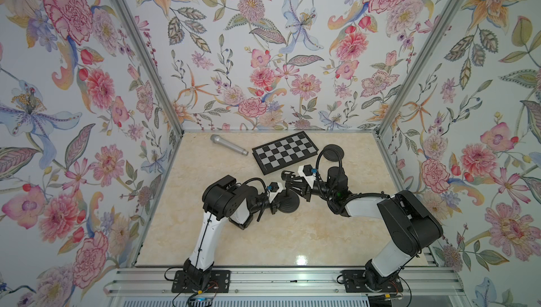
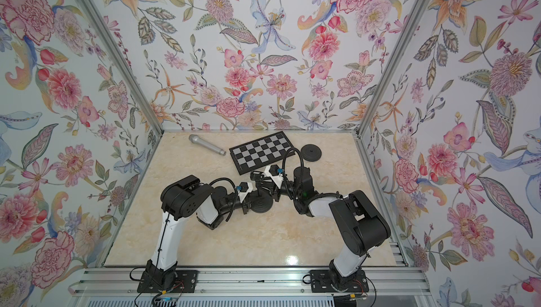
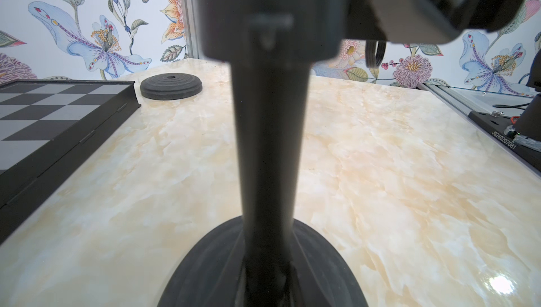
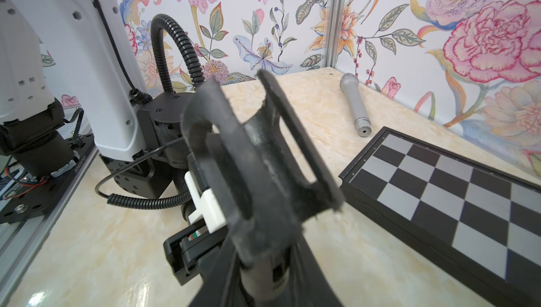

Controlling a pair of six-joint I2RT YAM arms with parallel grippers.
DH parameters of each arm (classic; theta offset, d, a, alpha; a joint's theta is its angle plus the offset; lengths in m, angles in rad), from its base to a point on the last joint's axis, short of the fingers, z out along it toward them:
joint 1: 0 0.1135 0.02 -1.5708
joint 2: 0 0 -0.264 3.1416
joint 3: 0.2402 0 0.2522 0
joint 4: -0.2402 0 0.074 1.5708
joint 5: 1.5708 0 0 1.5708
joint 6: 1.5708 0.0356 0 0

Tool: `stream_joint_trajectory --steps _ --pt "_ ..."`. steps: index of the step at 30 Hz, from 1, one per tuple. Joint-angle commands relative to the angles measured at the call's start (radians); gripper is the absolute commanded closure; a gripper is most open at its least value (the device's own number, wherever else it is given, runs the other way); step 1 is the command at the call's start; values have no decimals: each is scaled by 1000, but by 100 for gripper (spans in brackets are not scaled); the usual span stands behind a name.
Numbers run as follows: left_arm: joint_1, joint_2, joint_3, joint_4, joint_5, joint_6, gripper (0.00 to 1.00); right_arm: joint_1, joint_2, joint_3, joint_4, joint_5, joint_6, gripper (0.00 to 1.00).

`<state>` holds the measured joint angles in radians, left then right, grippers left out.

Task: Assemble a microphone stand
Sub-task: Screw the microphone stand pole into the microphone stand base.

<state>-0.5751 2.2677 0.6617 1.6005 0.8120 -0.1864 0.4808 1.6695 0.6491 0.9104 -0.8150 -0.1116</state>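
A black stand pole (image 3: 268, 144) rises upright from its round black base (image 3: 205, 273), which rests on the marble table (image 1: 263, 238). My left gripper (image 1: 281, 198) is shut on the pole low down, just above the base (image 1: 289, 204). At the pole's top sits a black U-shaped mic clip (image 4: 257, 156). My right gripper (image 1: 289, 180) is shut on the clip's stem, its fingers close on both sides. The silver microphone (image 1: 228, 144) lies loose at the back left, also seen as the microphone (image 4: 355, 106) in the right wrist view.
A folded black-and-grey chessboard (image 1: 285, 152) lies behind the grippers. A second black ridged disc (image 1: 333, 152) sits to its right near the back. Floral walls with metal posts enclose the table on three sides. Both arm mounts stand on the front rail (image 1: 287, 282).
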Motion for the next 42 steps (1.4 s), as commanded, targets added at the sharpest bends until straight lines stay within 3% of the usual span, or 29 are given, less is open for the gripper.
stream_joint_trajectory --steps 1,5,9,13,18,21,23,25,27,29,33,36,42 --pt "-3 51 -25 240 13 16 77 -5 8 -1 53 27 32 86" --pt "-3 64 -21 240 5 5 75 12 -25 -75 145 172 68 97" --pt "3 68 -22 240 -30 -18 75 92 -89 -197 220 462 67 99" --pt "4 76 -35 241 -77 -27 76 236 -129 -281 255 734 76 100" --pt "7 112 -13 240 -68 -74 79 334 -127 -265 164 828 93 97" --pt "11 111 -11 240 -70 -74 80 340 -133 -272 170 820 92 92" --pt "14 108 -11 241 -68 -77 81 331 -147 -279 168 789 75 79" --pt "14 110 -11 242 -52 -68 81 299 -164 -275 146 669 47 69" --pt "14 113 -9 241 -33 -51 82 238 -176 -261 113 468 17 60" --pt "14 108 -13 240 -11 -28 82 183 -185 -251 100 334 -2 59" --pt "14 126 -8 240 25 -25 82 114 -195 -189 1 191 -62 57" --pt "15 121 -11 241 30 -19 81 102 -184 -135 -97 158 -127 56" --pt "12 121 -8 240 50 -13 80 59 -129 -84 -51 144 -112 56"
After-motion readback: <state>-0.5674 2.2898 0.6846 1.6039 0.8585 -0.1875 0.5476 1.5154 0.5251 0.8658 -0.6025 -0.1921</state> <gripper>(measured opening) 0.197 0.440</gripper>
